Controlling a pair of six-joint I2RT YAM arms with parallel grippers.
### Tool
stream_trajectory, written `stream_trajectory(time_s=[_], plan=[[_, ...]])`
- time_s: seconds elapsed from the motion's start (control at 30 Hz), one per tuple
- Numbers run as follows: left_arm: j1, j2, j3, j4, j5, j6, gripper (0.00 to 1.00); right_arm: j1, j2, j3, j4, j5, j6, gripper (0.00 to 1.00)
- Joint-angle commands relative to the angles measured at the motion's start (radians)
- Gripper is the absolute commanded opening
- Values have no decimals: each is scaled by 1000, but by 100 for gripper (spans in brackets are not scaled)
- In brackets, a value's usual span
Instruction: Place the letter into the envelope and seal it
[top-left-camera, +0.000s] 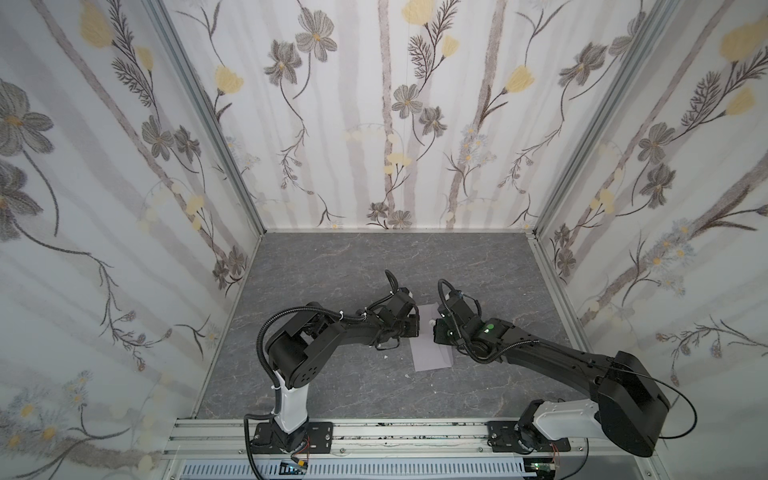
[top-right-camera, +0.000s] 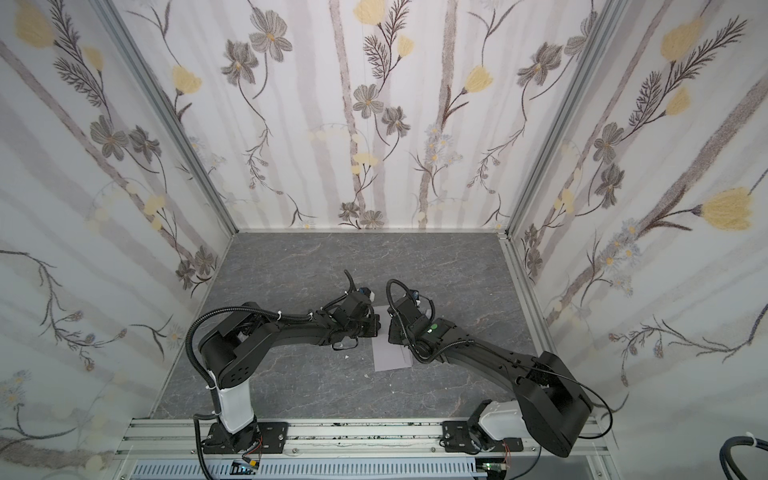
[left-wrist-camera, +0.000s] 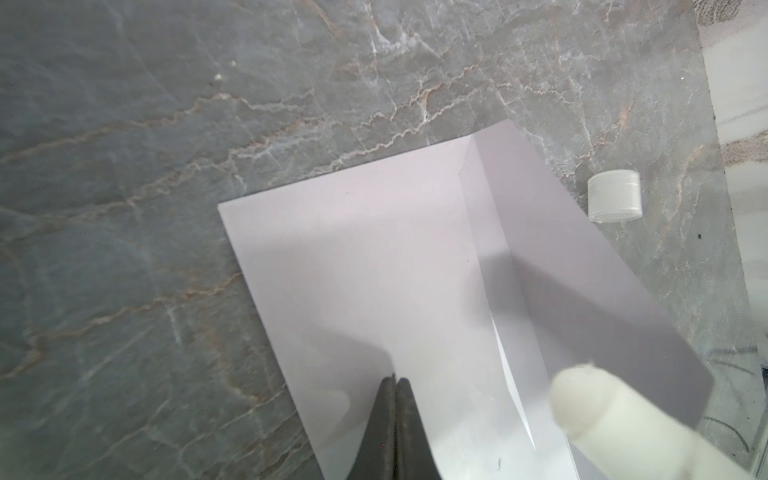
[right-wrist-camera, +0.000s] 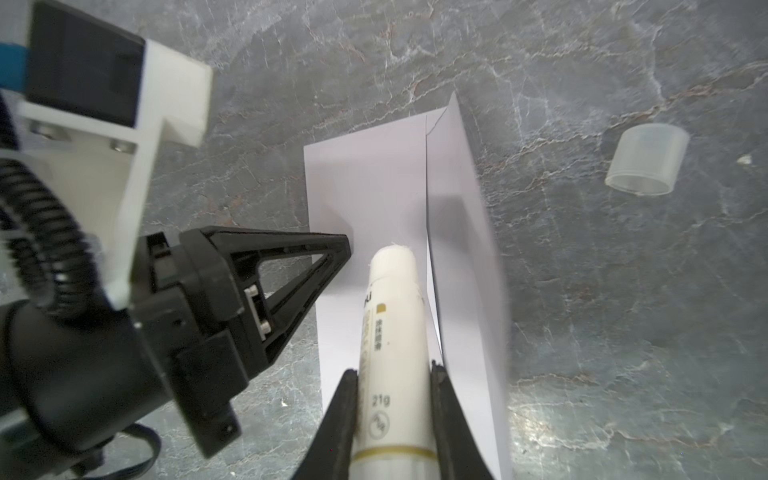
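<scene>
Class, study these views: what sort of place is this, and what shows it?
Probably a robot test booth: robot arms bolted to an aluminium rail, wallpapered panels boxing in a marble-look tabletop, the right gripper holding a glue stick over an envelope.

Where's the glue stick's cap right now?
In the right wrist view the cap sits loose on the grey table, clear of the envelope, beyond its raised flap on the side away from the left gripper.

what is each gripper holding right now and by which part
Right gripper clamps the glue stick around its barrel, well behind the uncapped tip. Left gripper is shut, holding nothing, tips over the envelope.
</scene>
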Motion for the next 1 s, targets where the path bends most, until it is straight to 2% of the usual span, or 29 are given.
stream_trajectory(time_s=[0.0,0.07,0.3,0.73,0.97], plan=[[-5,3,-10,-133,22,-7,0,12,-26,-3,-37,17,25,0],[-5,3,-12,-133,21,-8,0,57,-33,-20,-30,8,49,0],[-6,3,-9,-133,24,-9,0,101,15,-106,44,-34,114,0],[-12,-7,-18,-133,32,-8,0,54,148,-65,85,14,59,0],[-11,-15,-29,-133,25,-13,0,73,76,-80,53,0,78,0]])
